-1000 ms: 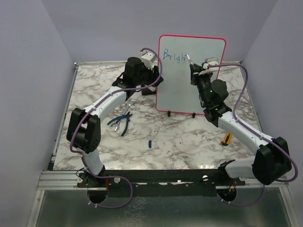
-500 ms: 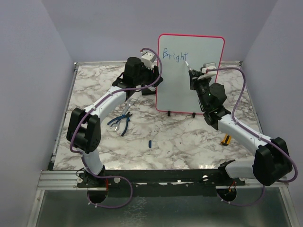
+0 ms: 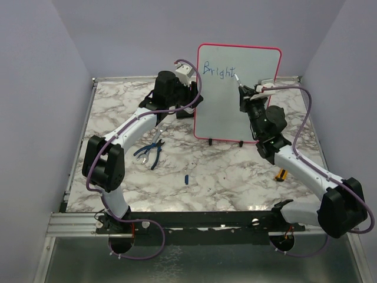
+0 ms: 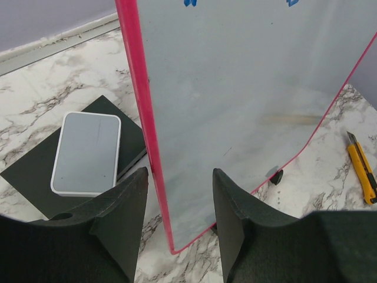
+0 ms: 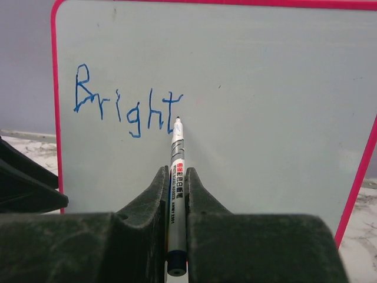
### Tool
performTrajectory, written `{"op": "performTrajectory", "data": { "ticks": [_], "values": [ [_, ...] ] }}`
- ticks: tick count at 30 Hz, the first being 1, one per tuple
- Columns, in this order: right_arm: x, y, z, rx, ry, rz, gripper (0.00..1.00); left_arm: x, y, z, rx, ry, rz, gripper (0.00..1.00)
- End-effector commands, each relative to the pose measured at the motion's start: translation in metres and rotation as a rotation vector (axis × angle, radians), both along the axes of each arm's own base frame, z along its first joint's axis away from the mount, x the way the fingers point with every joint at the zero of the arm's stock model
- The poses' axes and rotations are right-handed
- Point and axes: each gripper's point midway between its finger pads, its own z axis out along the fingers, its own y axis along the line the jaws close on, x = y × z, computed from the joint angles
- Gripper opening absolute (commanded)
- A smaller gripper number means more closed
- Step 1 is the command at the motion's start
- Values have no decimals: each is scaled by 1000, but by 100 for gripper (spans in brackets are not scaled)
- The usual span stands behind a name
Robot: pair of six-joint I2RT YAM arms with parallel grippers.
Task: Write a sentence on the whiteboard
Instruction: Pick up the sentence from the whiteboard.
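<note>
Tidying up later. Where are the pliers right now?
Seen from above, the pliers lie on the table, left of the whiteboard and just right of the left arm.

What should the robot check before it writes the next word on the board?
1. Pen clamped in the right gripper: ok.
2. Pen tip close beside the t of "Bright": ok.
3. Tip touching the board: cannot tell.
4. Blank room below the word for more writing: ok.
5. Left gripper around the board's left edge: ok, jaws open, one finger on each side.
6. Board standing upright: ok.
</note>
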Motion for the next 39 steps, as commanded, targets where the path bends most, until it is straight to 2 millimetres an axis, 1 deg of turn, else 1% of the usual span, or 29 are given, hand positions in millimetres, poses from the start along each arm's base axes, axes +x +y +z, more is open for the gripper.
{"op": "performTrajectory", "data": {
  "ticks": [1,7,19,33,39],
  "values": [
    [-13,-4,11,-2,-36,26,1,-5,1,23,-21,-43,-9,49],
    [-12,-22,9,3,-16,-72,1,-5,0,22,-23,-39,-11,49],
    [-9,-41,10,-5,-15,-132,1,-5,1,23,-21,-43,-10,49],
    [2,-43,4,-9,2,-122,1,-6,1,23,-21,-44,-12,49],
    [6,-35,8,-25,-9,-88,1,-5,0,22,-20,-42,-11,49]
  ]
}}
